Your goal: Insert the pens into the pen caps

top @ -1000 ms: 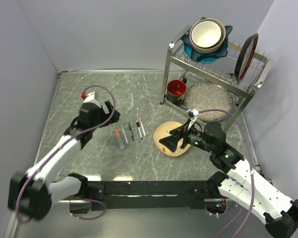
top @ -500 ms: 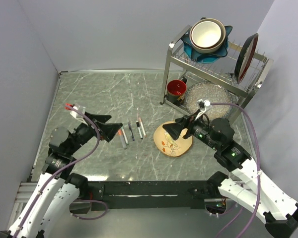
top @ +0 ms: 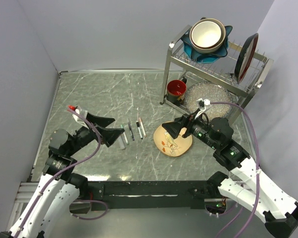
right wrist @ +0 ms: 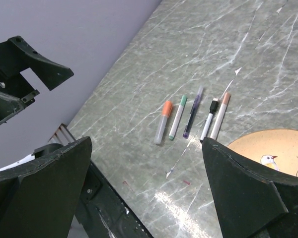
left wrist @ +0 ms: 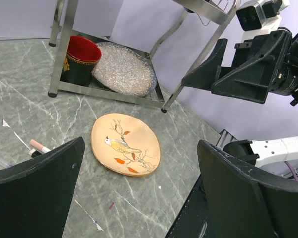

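Note:
Several pens (right wrist: 192, 112) lie side by side on the marble table, with grey, white and purple barrels. Short coloured pen caps sit on their far ends, the clearest one orange (right wrist: 167, 108). From above the pens (top: 131, 133) lie between my two grippers. My left gripper (top: 118, 125) hovers just left of them, open and empty, and hides the leftmost ones. In its own view the left gripper (left wrist: 140, 153) frames the plate, with one pink-ended pen (left wrist: 39, 146) by its left finger. My right gripper (right wrist: 147, 144) is open and empty, raised to the right of the pens (top: 168, 131).
An orange bird-pattern plate (top: 181, 146) lies flat under the right gripper. A metal rack (top: 171, 69) at the back right holds stacked bowls (top: 207, 34), a dark upright plate (top: 246, 57), a red cup (top: 176, 89) and a glass dish (top: 208, 101). Walls close in on the left and the back.
The left arm has risen higher over the table and now points its open gripper right at the pens. The right gripper has risen a little higher over the plate.

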Robot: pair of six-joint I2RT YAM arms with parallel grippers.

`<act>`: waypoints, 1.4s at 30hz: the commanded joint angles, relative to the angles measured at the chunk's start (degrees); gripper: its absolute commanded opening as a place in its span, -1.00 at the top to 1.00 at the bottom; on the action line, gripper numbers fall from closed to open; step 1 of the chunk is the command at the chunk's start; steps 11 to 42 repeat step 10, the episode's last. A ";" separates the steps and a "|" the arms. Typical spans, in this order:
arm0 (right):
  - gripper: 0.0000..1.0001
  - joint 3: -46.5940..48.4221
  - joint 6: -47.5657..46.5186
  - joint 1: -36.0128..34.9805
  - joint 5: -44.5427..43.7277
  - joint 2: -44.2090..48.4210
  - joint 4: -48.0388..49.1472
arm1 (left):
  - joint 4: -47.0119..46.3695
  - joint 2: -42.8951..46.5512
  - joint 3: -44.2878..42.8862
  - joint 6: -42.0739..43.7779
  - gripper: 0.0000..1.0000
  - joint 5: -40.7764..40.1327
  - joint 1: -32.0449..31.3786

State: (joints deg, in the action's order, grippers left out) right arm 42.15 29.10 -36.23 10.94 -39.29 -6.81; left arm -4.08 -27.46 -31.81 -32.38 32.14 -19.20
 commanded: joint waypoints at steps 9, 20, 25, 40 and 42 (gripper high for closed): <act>-1.00 2.49 0.69 0.10 -0.13 0.71 2.86 | -2.95 1.36 -0.18 0.13 -0.99 1.78 0.04; -1.00 2.41 0.52 0.02 0.22 0.70 2.94 | -2.95 1.36 -0.18 0.13 -0.99 1.87 0.04; -1.00 2.41 0.52 0.02 0.22 0.70 2.94 | -2.95 1.36 -0.18 0.13 -0.99 1.87 0.04; -1.00 2.41 0.52 0.02 0.22 0.70 2.94 | -2.95 1.36 -0.18 0.13 -0.99 1.87 0.04; -1.00 2.41 0.52 0.02 0.22 0.70 2.94 | -2.95 1.36 -0.18 0.13 -0.99 1.87 0.04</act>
